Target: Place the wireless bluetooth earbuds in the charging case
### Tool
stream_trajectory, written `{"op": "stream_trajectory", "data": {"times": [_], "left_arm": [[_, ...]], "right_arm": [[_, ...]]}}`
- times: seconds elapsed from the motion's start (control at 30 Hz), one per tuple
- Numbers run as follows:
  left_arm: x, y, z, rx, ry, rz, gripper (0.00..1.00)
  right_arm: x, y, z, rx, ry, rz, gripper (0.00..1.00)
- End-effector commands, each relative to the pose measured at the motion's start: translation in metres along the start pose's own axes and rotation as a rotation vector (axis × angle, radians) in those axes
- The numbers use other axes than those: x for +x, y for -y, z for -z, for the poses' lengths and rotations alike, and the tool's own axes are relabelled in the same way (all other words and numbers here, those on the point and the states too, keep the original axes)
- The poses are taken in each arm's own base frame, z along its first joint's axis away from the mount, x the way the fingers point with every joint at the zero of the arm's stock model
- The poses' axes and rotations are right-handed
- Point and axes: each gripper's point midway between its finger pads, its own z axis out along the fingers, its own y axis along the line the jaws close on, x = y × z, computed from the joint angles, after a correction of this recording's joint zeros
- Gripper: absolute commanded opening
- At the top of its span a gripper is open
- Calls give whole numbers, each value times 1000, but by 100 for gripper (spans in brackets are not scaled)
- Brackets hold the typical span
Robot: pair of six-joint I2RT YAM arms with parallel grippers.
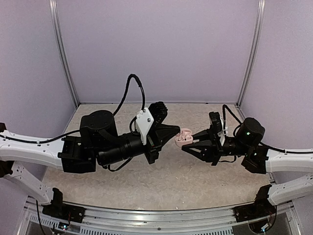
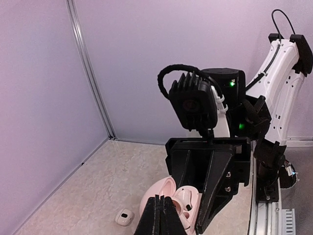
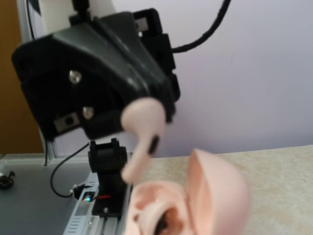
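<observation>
The charging case (image 1: 184,137) is pale pinkish-white and stands open between the two grippers. My right gripper (image 1: 189,145) is shut on it; its black fingers (image 2: 215,182) flank the case (image 2: 159,192). My left gripper (image 1: 176,131) is shut on one of the earbuds (image 3: 142,131), pinched at its head, stem hanging just above the open case (image 3: 215,193). In the left wrist view the shut fingertips (image 2: 160,197) sit over the wells. A white stem with a dark spot (image 2: 186,198) shows beside them. I cannot tell whether it lies in a well.
A small whitish rounded piece with a dark spot (image 2: 125,217) lies on the beige tabletop (image 1: 146,181), left of the case. Lilac walls close the back and sides. The right arm's base and rail (image 2: 274,196) stand at the near edge.
</observation>
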Motion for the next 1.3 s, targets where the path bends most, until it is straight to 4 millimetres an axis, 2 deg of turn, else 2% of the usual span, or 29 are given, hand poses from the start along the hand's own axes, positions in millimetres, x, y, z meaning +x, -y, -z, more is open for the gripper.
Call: {"op": "stream_trajectory", "data": {"times": [0.0,0.37,0.7,1.27], "left_arm": [[-8,-6,-5,-62,2,-42,3],[-4,-12,-8,-124,-19,-65,3],[-4,-8,-11,-155,-23,-81,3],[-15,-21,-10,-248,14,-40,3]], "right_arm": [[-19,-6,-4,-36,54,-13,0],[-19,-7,-6,-31,59,-34,0],[-22,4,-8,45,91,-92,0],[-21,6,-12,74,110,-113,0]]}}
